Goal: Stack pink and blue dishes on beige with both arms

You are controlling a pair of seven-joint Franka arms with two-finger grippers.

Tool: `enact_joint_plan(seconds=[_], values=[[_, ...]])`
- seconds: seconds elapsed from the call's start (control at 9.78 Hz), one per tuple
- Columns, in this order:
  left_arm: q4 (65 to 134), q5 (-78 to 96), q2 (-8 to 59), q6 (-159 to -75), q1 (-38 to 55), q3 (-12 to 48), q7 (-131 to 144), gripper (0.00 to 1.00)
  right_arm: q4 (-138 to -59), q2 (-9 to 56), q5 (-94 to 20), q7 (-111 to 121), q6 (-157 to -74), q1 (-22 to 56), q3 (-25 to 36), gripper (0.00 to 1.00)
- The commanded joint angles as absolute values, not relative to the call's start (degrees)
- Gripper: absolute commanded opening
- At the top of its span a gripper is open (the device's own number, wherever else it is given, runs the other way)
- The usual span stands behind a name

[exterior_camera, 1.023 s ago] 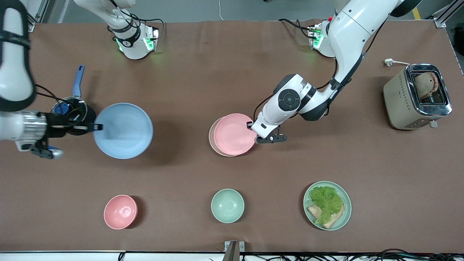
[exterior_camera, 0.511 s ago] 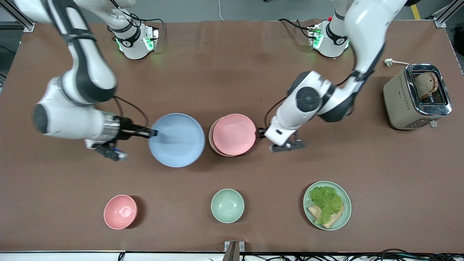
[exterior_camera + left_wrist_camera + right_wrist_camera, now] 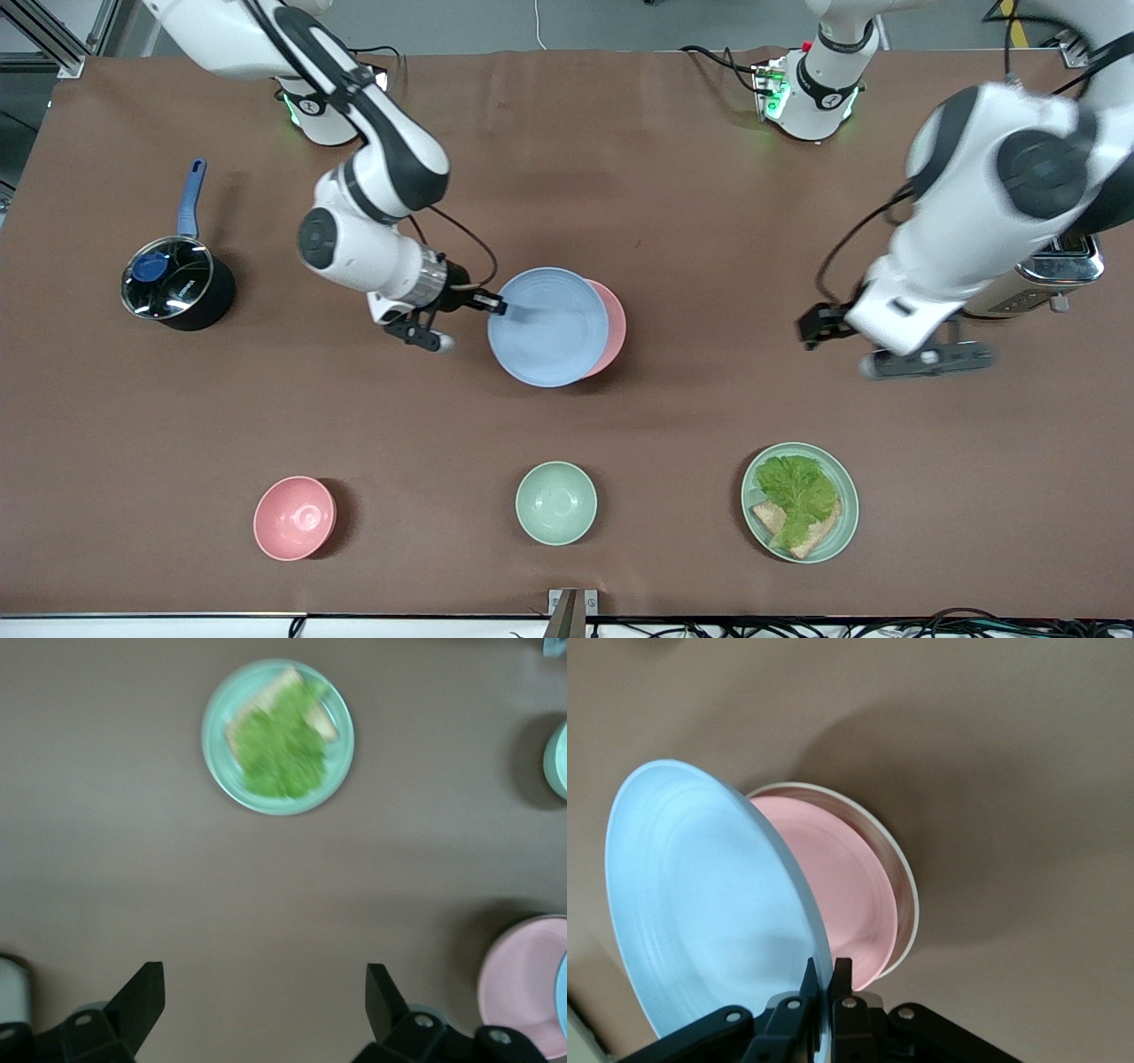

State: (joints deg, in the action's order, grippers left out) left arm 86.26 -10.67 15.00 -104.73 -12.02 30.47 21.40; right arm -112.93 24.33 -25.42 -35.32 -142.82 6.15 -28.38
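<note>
The blue plate (image 3: 549, 326) covers most of the pink plate (image 3: 613, 326); the beige plate (image 3: 908, 895) shows only its rim. The toaster (image 3: 1067, 270) is mostly behind the blurred left arm.

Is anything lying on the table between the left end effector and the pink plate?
No. In the front view the stretch from the left end effector to the pink plate is bare brown table; the left wrist view shows the same.

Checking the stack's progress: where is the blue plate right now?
The blue plate is gripped at its rim by the right hand, held over the pink plate that lies on the beige plate mid-table, farther from the camera than the green bowl.
</note>
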Motion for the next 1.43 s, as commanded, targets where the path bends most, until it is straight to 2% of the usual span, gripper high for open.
enact_joint_plan(seconds=[0.0,0.2,0.51,0.72,0.82,0.92,1.12,1.23,1.33], values=[[86.1,-11.1,11.4,-99.4,-15.9,30.8,16.0,1.00,-114.0,25.7,-24.9,-36.1,-145.1,6.1,-29.0,0.03],[85.4,-10.5,7.2,-97.7,-18.0,30.7,9.7,1.00,-116.2,27.2,-25.0,-36.0,-151.5,7.9,-29.1,0.03],[83.8,-7.1,2.9,-87.8,-19.9,30.5,6.8,1.00,-118.6,27.7,-24.9,-35.9,-154.4,9.4,-29.1,0.04],[84.1,-4.8,0.6,-86.0,-19.8,30.1,6.1,1.00,-120.1,27.7,-24.9,-35.9,-155.3,9.7,-29.1,0.05],[84.7,-4.4,-1.0,-86.0,-16.7,25.8,3.6,1.00,-120.5,27.7,-24.9,-35.9,-155.3,9.7,-29.1,0.06],[85.8,-4.0,-1.4,-86.0,-10.7,19.0,3.0,1.00,-120.5,27.7,-24.9,-35.7,-155.2,9.6,-29.1,0.17],[89.5,-2.2,-3.4,-85.9,-2.9,8.6,-1.0,1.00,-120.4,27.8,-24.9,-35.5,-155.0,9.0,-29.1,0.77],[89.3,-1.9,-3.4,-85.9,0.4,4.4,-1.3,1.00,-120.1,27.5,-24.9,-35.4,-155.0,8.5,-29.0,0.91],[89.2,-1.9,-3.8,-85.9,0.4,4.3,-1.0,1.00,-119.4,25.9,-24.8,-35.2,-154.4,7.1,-28.9,1.00]])
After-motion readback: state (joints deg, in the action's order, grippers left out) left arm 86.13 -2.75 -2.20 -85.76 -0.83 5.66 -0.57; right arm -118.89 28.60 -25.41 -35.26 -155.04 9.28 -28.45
